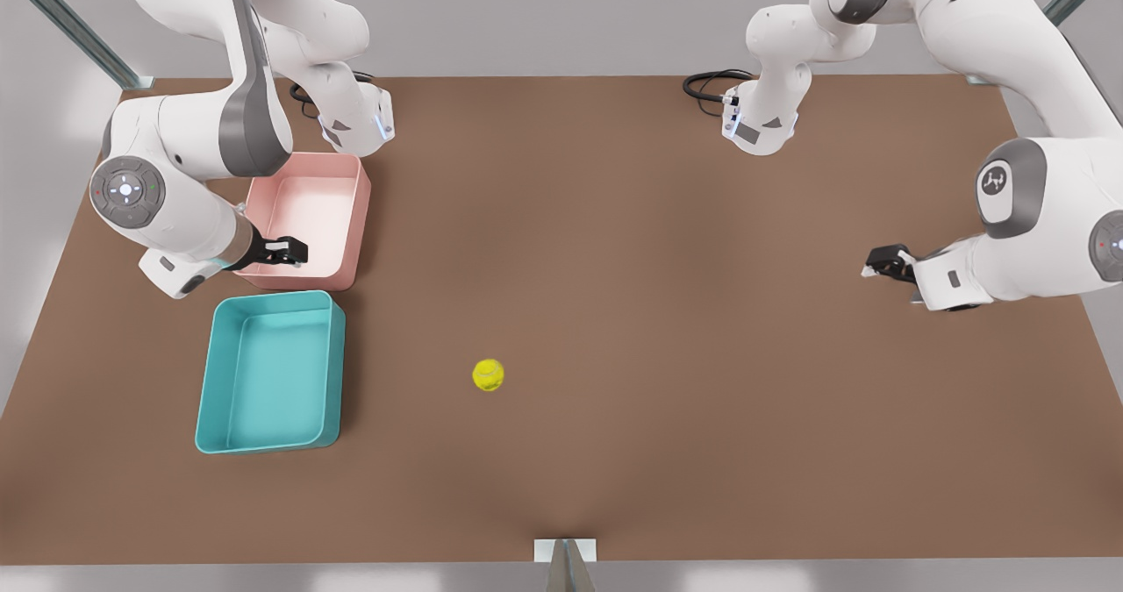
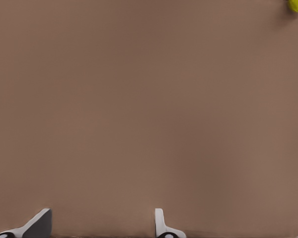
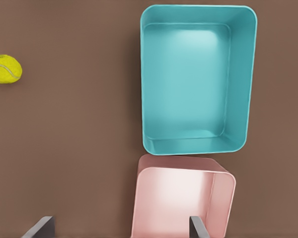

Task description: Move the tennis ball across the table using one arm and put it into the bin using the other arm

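A brown table (image 1: 667,329) held a tennis ball (image 1: 488,374) lying loose near the middle, right of the teal bin (image 1: 211,399); a pink tray (image 1: 349,224) sat just beyond the bin. The right gripper (image 1: 294,251) hovered over the pink tray, fingers spread and empty; the left gripper (image 1: 882,263) waited well apart at the front view's right, also spread. The ball could roll away if nudged off-centre; it might land in the pink tray.

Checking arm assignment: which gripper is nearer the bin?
Right. The right gripper hovers over the pink tray beside the bin; the left gripper waits across the table.
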`<action>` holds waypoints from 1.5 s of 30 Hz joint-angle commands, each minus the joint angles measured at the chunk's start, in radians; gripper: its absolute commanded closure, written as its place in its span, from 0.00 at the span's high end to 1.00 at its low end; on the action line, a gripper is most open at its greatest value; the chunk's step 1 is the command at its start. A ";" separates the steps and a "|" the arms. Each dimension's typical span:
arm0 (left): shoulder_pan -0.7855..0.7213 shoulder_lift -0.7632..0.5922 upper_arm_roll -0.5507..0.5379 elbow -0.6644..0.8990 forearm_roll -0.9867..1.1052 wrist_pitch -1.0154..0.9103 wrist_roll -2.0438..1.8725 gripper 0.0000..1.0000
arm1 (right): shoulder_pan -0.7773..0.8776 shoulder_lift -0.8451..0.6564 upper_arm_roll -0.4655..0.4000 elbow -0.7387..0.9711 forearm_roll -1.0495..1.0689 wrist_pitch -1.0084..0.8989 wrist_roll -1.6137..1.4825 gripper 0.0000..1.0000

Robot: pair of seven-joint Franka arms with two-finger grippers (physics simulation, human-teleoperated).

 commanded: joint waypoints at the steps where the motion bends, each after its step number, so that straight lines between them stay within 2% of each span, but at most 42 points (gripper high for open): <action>1: 0.001 -0.002 -0.001 0.000 0.006 -0.089 -0.600 1.00 | 0.017 0.011 0.000 0.005 0.002 -0.001 0.012 1.00; 3: -0.004 -0.003 -0.002 0.000 0.013 -0.091 -0.600 1.00 | 0.061 0.123 0.003 0.077 0.054 0.014 0.015 1.00; 4: -0.006 -0.002 -0.002 0.000 0.016 -0.091 -0.600 1.00 | 0.147 0.170 0.000 0.120 0.050 0.068 0.018 1.00; 7: -0.007 -0.002 -0.004 0.000 0.021 -0.089 -0.601 1.00 | 0.278 0.429 0.000 0.324 0.044 0.240 0.361 1.00; 9: -0.007 -0.002 -0.004 0.000 0.021 -0.089 -0.601 1.00 | 0.297 0.528 0.003 0.327 0.053 0.439 0.478 1.00; 11: -0.009 0.000 -0.004 0.000 0.021 -0.089 -0.606 1.00 | 0.310 0.594 0.000 0.321 0.054 0.562 0.605 1.00; 13: -0.009 0.000 -0.004 0.000 0.021 -0.089 -0.606 1.00 | 0.305 0.620 0.000 0.312 0.062 0.574 0.656 1.00; 15: -0.009 0.000 -0.004 0.000 0.021 -0.091 -0.606 1.00 | 0.284 0.643 -0.008 0.313 0.171 0.606 0.688 1.00; 26: -0.010 0.000 -0.007 0.000 0.039 -0.094 -0.608 1.00 | 0.319 0.710 -0.009 0.256 0.127 0.619 0.675 1.00; 35: -0.022 0.000 -0.008 0.002 0.041 -0.089 -0.620 1.00 | 0.347 0.749 -0.009 0.212 0.130 0.698 0.679 1.00; 45: -0.038 -0.002 -0.007 0.006 0.044 -0.091 -0.646 1.00 | 0.360 0.782 -0.014 0.224 0.127 0.738 0.687 1.00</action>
